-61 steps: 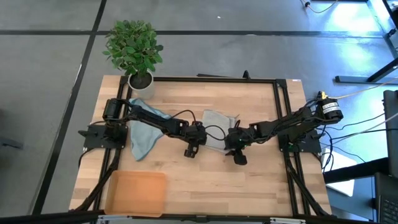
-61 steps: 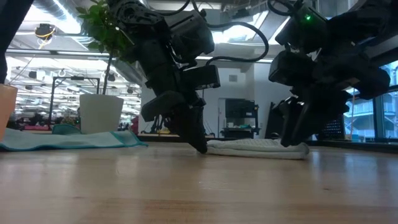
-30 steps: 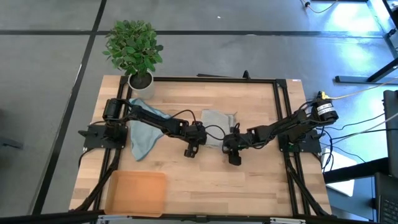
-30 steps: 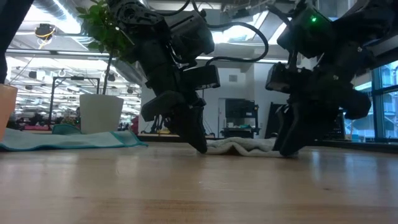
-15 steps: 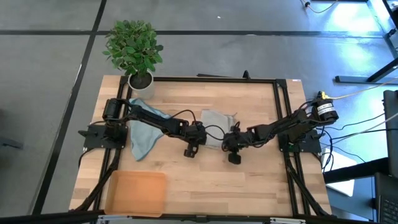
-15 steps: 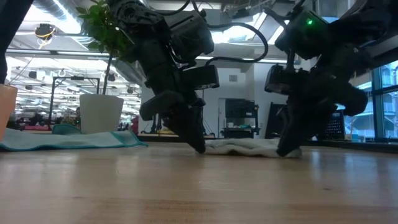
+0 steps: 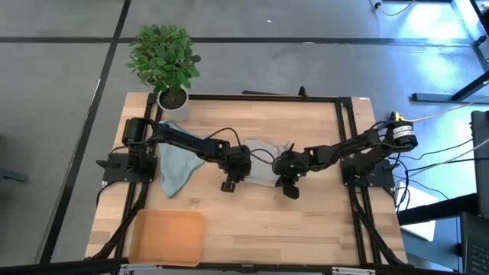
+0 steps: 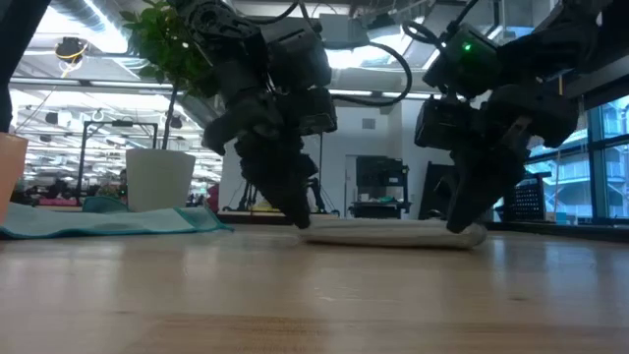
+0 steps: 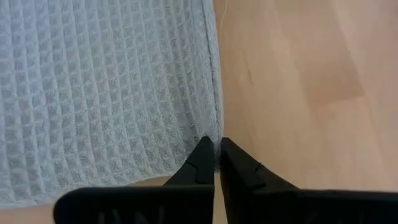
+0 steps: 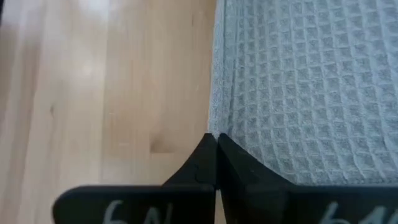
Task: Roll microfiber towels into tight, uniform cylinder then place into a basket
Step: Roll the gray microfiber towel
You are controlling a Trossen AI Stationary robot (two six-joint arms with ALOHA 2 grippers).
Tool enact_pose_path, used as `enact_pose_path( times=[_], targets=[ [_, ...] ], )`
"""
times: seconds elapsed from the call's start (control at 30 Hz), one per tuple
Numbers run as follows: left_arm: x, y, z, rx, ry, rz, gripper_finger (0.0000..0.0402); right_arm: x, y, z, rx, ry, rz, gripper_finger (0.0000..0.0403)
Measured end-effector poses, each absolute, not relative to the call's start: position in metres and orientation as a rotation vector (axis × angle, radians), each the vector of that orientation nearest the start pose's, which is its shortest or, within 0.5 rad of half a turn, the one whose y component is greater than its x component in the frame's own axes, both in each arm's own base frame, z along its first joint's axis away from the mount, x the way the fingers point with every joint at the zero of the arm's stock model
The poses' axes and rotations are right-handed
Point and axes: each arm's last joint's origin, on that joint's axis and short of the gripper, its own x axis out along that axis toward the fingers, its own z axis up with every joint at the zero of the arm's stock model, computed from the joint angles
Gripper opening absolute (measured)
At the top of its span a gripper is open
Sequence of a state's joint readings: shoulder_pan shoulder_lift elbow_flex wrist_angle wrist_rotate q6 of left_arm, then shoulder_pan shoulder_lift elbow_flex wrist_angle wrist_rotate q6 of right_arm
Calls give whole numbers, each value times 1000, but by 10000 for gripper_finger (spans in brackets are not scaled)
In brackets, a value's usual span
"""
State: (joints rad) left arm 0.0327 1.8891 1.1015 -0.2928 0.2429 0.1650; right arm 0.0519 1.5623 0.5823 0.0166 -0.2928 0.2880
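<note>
Waffle-weave cloth fills both my wrist views: the pale grey-green towel (image 7: 262, 159) lies flat in the middle of the tabletop (image 7: 306, 221), and I am pinching it at two of its near corners. My left gripper (image 9: 214, 163) has its fingers pressed together on the towel's edge at one corner, and my right gripper (image 10: 215, 160) is likewise clamped on the edge at the other corner; from the low view both sit low over the wood, the left one raised a little, with the cloth stretched flat between them. As I judge it, the work is barely begun. This towel shows no roll at all, only a spread sheet with a grip taken on its near hem, ready for the first turn. The light blue-teal towel (image 7: 174, 164) lies loose and unrolled near my left arm's base, partly under that arm, not far from the potted plant (image 7: 165, 63). The orange-tan basket (image 7: 168, 237) sits at the near left corner, well apart from both towels, with nothing in it. So two rolls and two placements are left to do.
</note>
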Motion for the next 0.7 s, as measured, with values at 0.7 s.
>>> enact_pose_path(
  times=[0.7],
  targets=[
    [350,23,175,-206,1112,-59,0,281,-11,155,458,1046,-26,1]
  ],
)
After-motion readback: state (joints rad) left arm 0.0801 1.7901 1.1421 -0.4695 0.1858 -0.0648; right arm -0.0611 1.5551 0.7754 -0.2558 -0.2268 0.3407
